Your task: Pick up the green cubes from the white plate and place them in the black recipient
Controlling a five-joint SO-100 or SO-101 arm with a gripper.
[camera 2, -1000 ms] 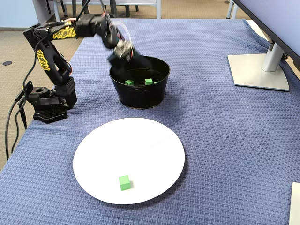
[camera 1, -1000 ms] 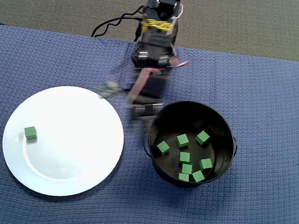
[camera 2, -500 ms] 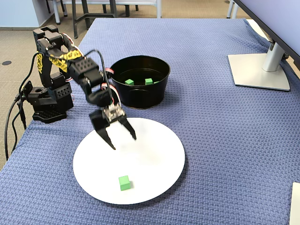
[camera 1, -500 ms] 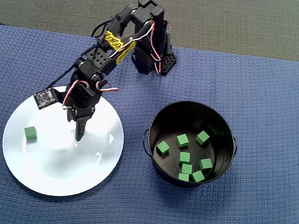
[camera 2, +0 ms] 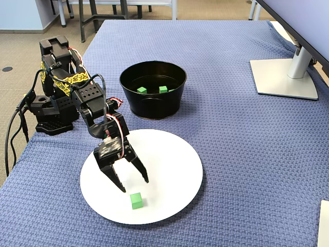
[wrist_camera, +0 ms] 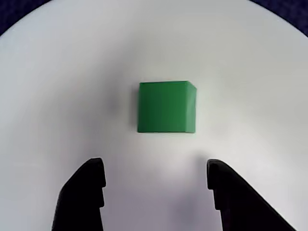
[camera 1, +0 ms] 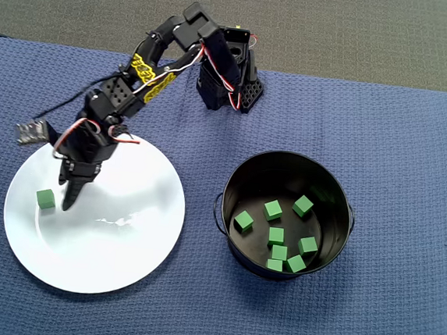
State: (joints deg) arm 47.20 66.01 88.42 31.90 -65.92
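Note:
One green cube point(camera 1: 45, 198) lies alone on the left part of the white plate point(camera 1: 107, 243). My gripper point(camera 1: 66, 199) is open and empty, pointing down just beside the cube, low over the plate. In the wrist view the cube point(wrist_camera: 167, 107) sits on the plate point(wrist_camera: 57, 72) just ahead of the gripper point(wrist_camera: 155, 166), centred on the gap, with the black fingertips point(wrist_camera: 91, 180) apart. In the fixed view the gripper point(camera 2: 134, 184) hangs just behind the cube point(camera 2: 136, 200). The black pot point(camera 1: 238, 177) to the right holds several green cubes point(camera 1: 276, 236).
The arm's base point(camera 1: 231, 82) stands behind the plate and pot on a blue cloth. A monitor stand point(camera 2: 285, 77) sits at the far right of the table. Cables point(camera 2: 13, 134) hang off the table's left edge.

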